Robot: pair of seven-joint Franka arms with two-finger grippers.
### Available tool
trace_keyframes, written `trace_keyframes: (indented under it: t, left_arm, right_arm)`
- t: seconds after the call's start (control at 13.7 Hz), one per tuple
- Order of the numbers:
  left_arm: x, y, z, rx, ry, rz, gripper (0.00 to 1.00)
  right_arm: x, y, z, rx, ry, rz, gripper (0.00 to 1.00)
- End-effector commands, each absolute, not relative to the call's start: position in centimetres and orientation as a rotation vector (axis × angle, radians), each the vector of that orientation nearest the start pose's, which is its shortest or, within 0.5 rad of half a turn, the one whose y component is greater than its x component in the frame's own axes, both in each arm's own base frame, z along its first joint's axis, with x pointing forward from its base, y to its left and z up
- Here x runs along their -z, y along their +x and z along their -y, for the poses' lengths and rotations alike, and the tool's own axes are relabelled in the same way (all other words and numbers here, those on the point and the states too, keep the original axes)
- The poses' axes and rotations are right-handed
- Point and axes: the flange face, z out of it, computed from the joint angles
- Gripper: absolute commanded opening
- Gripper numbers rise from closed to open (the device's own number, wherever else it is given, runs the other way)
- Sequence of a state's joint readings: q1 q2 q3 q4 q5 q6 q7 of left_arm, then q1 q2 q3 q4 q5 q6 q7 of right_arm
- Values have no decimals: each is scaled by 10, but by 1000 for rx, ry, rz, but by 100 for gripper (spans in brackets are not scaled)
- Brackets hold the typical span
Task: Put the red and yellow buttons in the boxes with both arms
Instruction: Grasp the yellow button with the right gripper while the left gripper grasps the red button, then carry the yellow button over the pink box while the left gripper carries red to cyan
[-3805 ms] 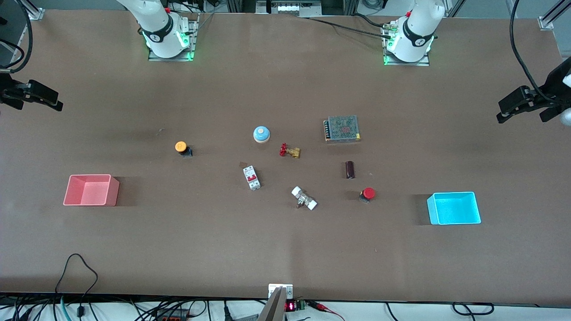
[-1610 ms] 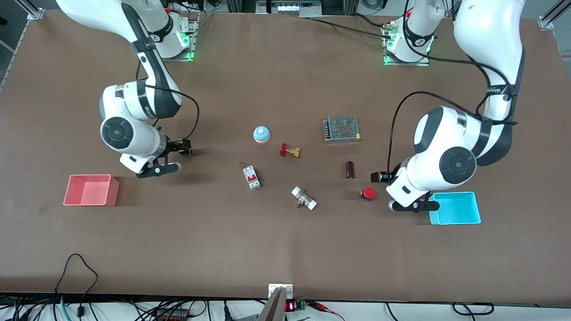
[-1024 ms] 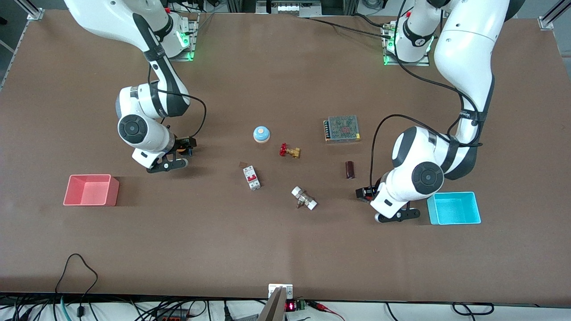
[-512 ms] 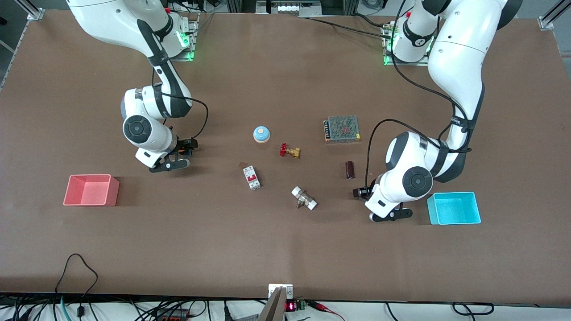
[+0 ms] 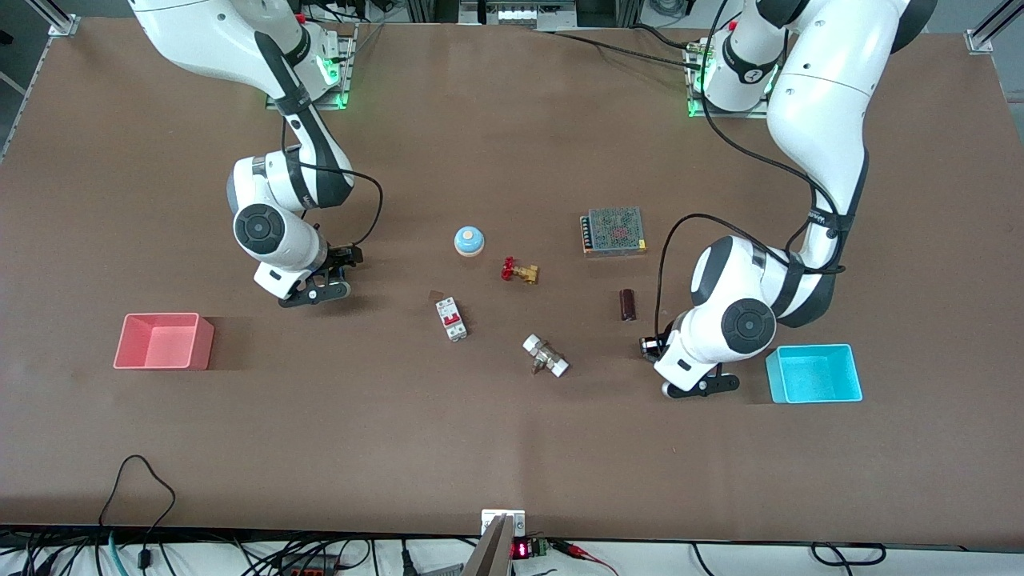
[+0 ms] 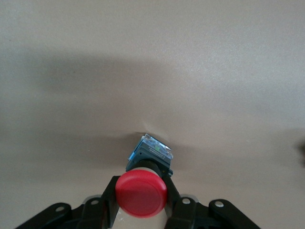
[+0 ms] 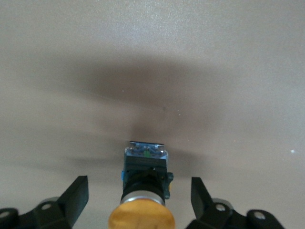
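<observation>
Left gripper [image 6: 141, 210]: lowered to the table [image 5: 512, 448] near the cyan box [image 5: 814, 374]; fingers [image 6: 110, 200] closed against the red button [image 6: 141, 194] from both sides.
Right gripper [image 7: 140, 200]: lowered near the pink box [image 5: 163, 341]; fingers [image 7: 76, 195] spread, the yellow button [image 7: 141, 217] lying between them, untouched.
Boxes: both seen holding nothing.
</observation>
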State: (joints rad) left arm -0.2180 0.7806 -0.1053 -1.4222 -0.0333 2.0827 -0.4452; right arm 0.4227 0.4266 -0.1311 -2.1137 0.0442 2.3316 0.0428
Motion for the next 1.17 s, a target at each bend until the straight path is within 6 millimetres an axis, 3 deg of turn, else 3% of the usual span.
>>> trace_keyframes:
  t: [0.0, 0.15, 0.37, 0.66, 0.73, 0.95, 1.1]
  left_arm:
    - [-242, 685, 207, -200, -3182, 279, 23]
    - [-261, 692, 192, -160, -3186, 309, 23]
    - [-297, 704, 155, -80, -3198, 313, 23]
    - [-317, 710, 98, -75, -3204, 174, 23]
    - [-319, 709, 73, -117, -3198, 121, 23]
    - [-327, 708, 26, -140, -3173, -21, 23]
    - [-326, 706, -6, -173, -3145, -141, 21]
  right_arm:
    - [-198, 530, -158, -323, -3161, 316, 84]
    - [-198, 532, -153, -323, -3162, 299, 70]
    - [-198, 532, -151, -323, -3162, 287, 57]
    - [-200, 535, -152, -316, -3162, 287, 41]
    - [-202, 535, -150, -345, -3161, 271, 37]
    - [-232, 558, -147, -334, -3158, 248, 35]
    - [-267, 587, -120, -312, -3152, 170, 35]
